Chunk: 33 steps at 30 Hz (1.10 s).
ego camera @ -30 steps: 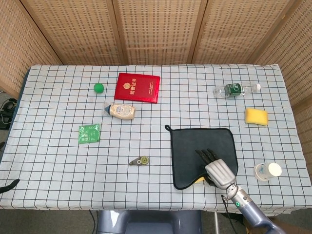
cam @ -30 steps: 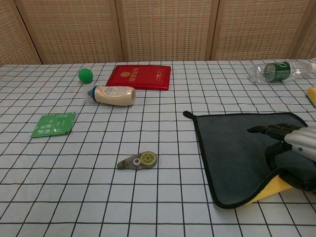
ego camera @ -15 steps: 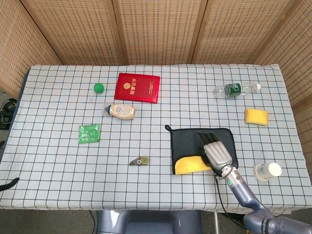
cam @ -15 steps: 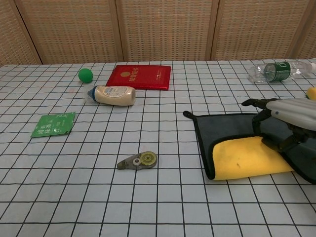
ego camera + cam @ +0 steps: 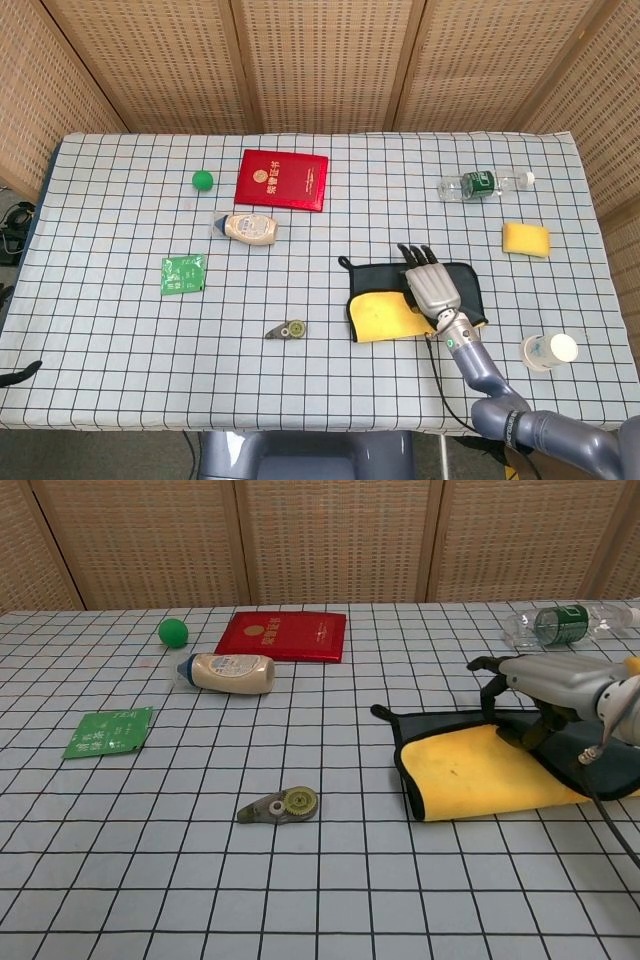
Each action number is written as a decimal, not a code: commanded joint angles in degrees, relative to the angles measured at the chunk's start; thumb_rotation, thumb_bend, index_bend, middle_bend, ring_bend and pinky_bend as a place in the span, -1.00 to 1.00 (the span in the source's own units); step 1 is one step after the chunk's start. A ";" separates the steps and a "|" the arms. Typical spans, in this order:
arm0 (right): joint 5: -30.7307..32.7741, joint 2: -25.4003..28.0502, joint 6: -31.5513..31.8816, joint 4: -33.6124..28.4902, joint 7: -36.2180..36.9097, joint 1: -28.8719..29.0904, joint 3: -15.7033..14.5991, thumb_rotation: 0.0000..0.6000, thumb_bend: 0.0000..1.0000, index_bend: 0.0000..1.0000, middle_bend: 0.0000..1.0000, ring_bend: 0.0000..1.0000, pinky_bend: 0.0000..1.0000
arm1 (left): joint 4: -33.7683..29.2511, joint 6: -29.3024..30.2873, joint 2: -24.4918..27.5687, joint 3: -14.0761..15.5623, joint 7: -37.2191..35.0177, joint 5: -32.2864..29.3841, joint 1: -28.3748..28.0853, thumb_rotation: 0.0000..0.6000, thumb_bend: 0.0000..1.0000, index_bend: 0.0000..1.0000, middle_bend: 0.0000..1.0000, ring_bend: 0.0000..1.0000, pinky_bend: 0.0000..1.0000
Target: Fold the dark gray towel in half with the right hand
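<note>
The dark gray towel lies right of centre on the checked table, its near half turned over so the yellow underside faces up. My right hand grips the lifted edge and holds it short of the towel's far edge. In the chest view the hand hovers above the towel, fingers pointing down toward the far hem. The fold is almost flat, with a dark strip showing on the right. My left hand's fingertips show at the left edge of the head view.
A water bottle and a yellow sponge lie beyond and right of the towel, and a cup sits near the right front. To the left lie a correction tape, cream bottle, red booklet, green packet and green ball.
My right hand has carried the towel's near edge up and away from me, from the front edge part of the way to the far edge. The yellow underside has come into view and spread.
</note>
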 commanded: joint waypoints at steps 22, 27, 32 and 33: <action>4.54 -4.63 -1.31 10.21 -0.95 4.72 1.27 1.00 0.36 0.28 -0.98 -1.00 -1.00 | 0.48 -1.76 -0.50 -0.58 0.74 -2.41 -1.04 1.00 -1.00 -1.00 -1.00 -1.00 -1.00; 5.56 -4.65 -1.51 11.36 -1.11 5.08 1.20 1.00 0.36 0.28 -0.98 -1.00 -1.00 | 0.45 -1.80 -0.40 -0.54 0.56 -2.45 -1.06 1.00 -1.00 -1.00 -1.00 -1.00 -1.00; 6.36 -4.72 -1.69 12.00 -1.21 5.33 0.93 1.00 0.36 0.28 -0.98 -1.00 -1.00 | 0.42 -1.76 -0.35 -0.50 0.49 -2.40 -1.08 1.00 -1.00 -1.00 -1.00 -1.00 -1.00; 6.44 -4.77 -1.69 12.06 -1.21 5.37 0.86 1.00 0.36 0.28 -0.98 -1.00 -1.00 | 0.41 -1.75 -0.35 -0.50 0.47 -2.40 -1.08 1.00 -1.00 -1.00 -1.00 -1.00 -1.00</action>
